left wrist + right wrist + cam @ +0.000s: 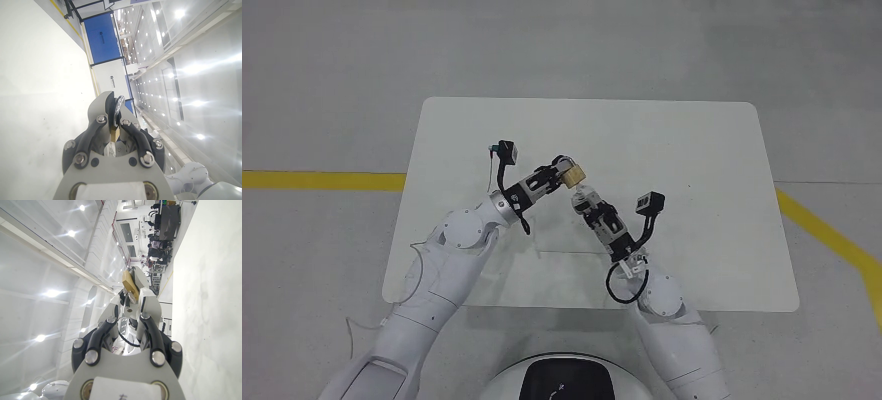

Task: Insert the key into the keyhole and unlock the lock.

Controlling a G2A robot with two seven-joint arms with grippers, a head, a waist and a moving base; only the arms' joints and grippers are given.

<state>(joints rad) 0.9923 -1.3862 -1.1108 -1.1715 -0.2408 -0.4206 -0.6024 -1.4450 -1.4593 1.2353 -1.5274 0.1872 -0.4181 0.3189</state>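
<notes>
Brass lock sits clamped in my left tool over the tabletop; key at its base, by the right tool — gripped or not, I can't tell. Insertion looks done — next: firm pinch, clean twist.

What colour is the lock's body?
Brass yellow on the lock; the right wrist view shows it best.

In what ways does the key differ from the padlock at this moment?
The padlock is brass-coloured; the key is silvery. The padlock's body is larger than the key's round head. The padlock is clamped in the left gripper; the key sits at the right gripper. Both are off the table, apparently touching.
</notes>
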